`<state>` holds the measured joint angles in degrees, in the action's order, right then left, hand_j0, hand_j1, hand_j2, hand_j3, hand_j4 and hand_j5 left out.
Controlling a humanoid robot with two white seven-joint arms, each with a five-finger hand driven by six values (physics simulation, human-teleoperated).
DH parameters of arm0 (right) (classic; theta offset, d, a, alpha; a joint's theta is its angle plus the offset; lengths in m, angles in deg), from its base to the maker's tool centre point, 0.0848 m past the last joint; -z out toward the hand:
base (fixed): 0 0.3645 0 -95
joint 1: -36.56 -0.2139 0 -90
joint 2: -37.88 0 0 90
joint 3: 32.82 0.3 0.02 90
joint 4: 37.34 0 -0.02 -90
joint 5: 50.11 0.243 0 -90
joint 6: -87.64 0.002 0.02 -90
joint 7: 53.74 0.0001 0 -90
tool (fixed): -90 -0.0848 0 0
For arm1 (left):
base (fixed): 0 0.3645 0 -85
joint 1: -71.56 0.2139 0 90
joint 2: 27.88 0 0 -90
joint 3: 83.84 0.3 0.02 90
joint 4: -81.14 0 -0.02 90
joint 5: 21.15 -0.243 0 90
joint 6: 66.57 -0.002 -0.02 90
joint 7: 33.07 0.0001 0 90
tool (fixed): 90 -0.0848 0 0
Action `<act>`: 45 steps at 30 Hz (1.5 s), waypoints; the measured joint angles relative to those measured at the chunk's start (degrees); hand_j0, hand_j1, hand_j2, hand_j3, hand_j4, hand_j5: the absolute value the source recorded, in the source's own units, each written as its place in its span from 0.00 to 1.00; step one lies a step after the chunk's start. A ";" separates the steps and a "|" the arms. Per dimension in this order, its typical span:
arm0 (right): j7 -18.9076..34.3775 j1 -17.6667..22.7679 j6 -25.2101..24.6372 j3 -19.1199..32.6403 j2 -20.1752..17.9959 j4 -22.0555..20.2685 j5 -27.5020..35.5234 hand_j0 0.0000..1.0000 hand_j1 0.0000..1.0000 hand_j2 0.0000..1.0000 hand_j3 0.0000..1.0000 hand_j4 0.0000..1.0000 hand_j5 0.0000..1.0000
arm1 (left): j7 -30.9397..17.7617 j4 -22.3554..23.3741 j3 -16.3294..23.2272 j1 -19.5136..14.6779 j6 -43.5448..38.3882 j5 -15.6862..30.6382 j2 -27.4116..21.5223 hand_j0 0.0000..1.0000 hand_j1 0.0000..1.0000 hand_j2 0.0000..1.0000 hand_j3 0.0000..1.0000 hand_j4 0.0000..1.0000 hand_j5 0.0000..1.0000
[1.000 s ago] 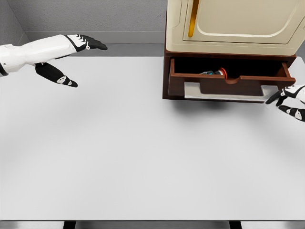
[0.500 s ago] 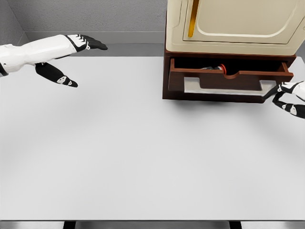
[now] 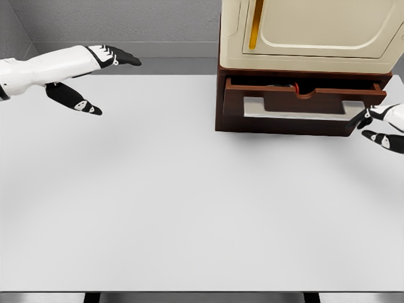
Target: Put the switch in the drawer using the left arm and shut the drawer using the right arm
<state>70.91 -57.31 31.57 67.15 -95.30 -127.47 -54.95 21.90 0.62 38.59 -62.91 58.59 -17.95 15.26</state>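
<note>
The right hand (image 3: 379, 126), fingers apart and empty, is sitting just off the drawer (image 3: 303, 101) front's right end, switch (image 3: 295, 88) barely peeking out inside, left hand (image 3: 95, 79) hanging spread way off left.

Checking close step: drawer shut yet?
Not fully: drawer still juts slightly from cabinet, dark gap above; right hand at its front.

Both robot hands (image 3: 95, 79) (image 3: 380, 126) open (fingers extended)

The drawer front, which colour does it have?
The drawer front is dark reddish brown, seen best in the head view.
</note>
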 measured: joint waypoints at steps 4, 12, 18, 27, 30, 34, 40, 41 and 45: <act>0.08 -1.05 0.10 -0.51 0.24 0.47 -0.40 0.56 0.56 0.56 0.56 0.56 0.56 | 0.00 0.00 -0.17 0.00 0.01 -0.01 -0.11 1.00 1.00 1.00 1.00 1.00 1.00; -0.21 -1.49 -0.85 -0.98 0.81 1.59 0.61 0.56 0.56 0.56 0.56 0.56 0.56 | 0.00 -0.02 -2.23 2.02 0.01 -0.07 -0.47 1.00 1.00 1.00 1.00 1.00 1.00; -0.10 -1.58 -0.19 -1.72 1.04 2.01 -2.21 0.56 0.56 0.56 0.56 0.56 0.56 | 0.00 -0.03 -3.03 2.11 -0.01 -0.09 -0.49 1.00 1.00 1.00 1.00 1.00 1.00; 0.40 -2.55 1.14 -2.35 1.60 2.77 -4.62 0.56 0.56 0.56 0.56 0.56 0.56 | 0.00 -0.01 -3.12 2.11 0.01 -0.14 -0.47 1.00 1.00 1.00 1.00 1.00 1.00; 0.43 -3.25 1.24 -2.41 1.70 2.98 -4.92 0.56 0.56 0.56 0.56 0.56 0.56 | 0.00 -0.01 -3.12 2.11 0.01 -0.14 -0.47 1.00 1.00 1.00 1.00 1.00 1.00; 0.44 -3.60 1.39 -2.47 1.81 3.29 -5.15 0.56 0.56 0.56 0.56 0.56 0.56 | 0.00 -0.03 -3.12 2.11 0.01 -0.13 -0.47 1.00 1.00 1.00 1.00 1.00 1.00; 0.43 -4.13 1.52 -2.54 1.93 3.84 -4.82 0.56 0.56 0.56 0.56 0.56 0.56 | 0.00 -0.01 -3.11 2.11 0.01 -0.16 -0.46 1.00 1.00 1.00 1.00 1.00 1.00; 0.42 -4.13 1.50 -2.54 1.94 3.89 -4.76 0.56 0.56 0.56 0.56 0.56 0.56 | 0.00 0.00 -3.11 2.11 0.01 -0.17 -0.46 1.00 1.00 1.00 1.00 1.00 1.00; 0.44 -4.48 1.54 -2.57 1.95 4.01 -5.02 0.56 0.56 0.56 0.56 0.56 0.56 | 0.00 0.02 -3.11 2.11 0.01 -0.18 -0.46 1.00 1.00 1.00 1.00 1.00 1.00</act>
<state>71.35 -61.79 33.11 64.58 -93.35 -123.46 -59.97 21.90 0.64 35.48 -60.80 58.61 -18.14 14.80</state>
